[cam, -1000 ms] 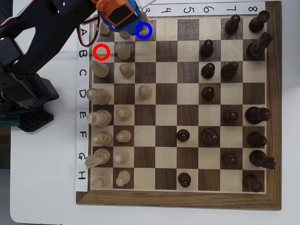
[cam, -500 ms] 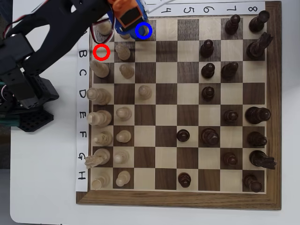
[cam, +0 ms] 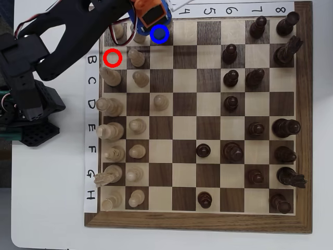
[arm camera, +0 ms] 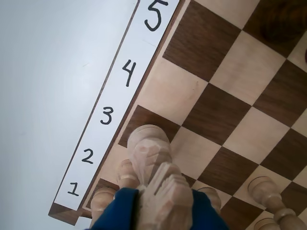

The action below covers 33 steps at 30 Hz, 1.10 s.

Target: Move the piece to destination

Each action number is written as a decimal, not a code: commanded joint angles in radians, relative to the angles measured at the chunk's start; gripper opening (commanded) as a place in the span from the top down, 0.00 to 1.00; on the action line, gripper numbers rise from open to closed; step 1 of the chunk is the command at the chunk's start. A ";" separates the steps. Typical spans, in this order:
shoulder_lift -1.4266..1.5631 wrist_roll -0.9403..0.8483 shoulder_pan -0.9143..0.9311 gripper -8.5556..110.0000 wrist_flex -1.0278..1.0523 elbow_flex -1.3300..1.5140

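In the wrist view my gripper [arm camera: 165, 206], with blue jaws, is shut on the pale cream knight [arm camera: 156, 163]. The knight's round base hangs over the near part of the dark square [arm camera: 146, 117] beside the label 3. I cannot tell whether the base touches the board. In the overhead view the gripper [cam: 147, 25] sits at the board's top edge under an orange motor, and it hides the knight. The blue-ringed dark destination square [cam: 168, 41] lies just right of it, partly under the gripper. A red ring [cam: 112, 57] marks a square lower left.
Pale pawns stand close around the gripper in the wrist view [arm camera: 127, 175] [arm camera: 266, 189] and in the overhead view [cam: 137, 57] [cam: 111, 77]. Dark pieces [cam: 230, 52] fill the board's right side. The paper label strip [arm camera: 112, 115] runs along the board edge.
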 commanded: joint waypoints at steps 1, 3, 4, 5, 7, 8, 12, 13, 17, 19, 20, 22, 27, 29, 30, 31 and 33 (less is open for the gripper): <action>0.002 0.575 0.037 0.93 0.003 -0.212; -0.012 0.575 0.038 0.93 0.003 -0.212; -0.017 0.575 0.038 0.93 0.003 -0.212; -0.023 0.575 0.038 0.93 0.003 -0.210; -0.029 0.577 0.040 0.93 0.003 -0.207; -0.029 0.580 0.040 0.93 0.003 -0.204; -0.018 0.581 0.043 0.93 -0.018 -0.163; -0.012 0.583 0.043 0.93 -0.028 -0.147; 0.012 0.583 0.046 0.93 -0.063 -0.078; 0.018 0.584 0.048 0.93 -0.071 -0.057; 0.023 0.584 0.048 0.93 -0.077 -0.044; 0.034 0.584 0.048 0.93 -0.094 -0.021; 0.072 0.583 0.048 0.93 -0.152 0.066; 0.091 0.581 0.049 0.93 -0.167 0.104; 0.098 0.581 0.049 0.93 -0.170 0.120; 0.106 0.581 0.051 0.93 -0.173 0.135; 0.123 0.581 0.052 0.93 -0.183 0.166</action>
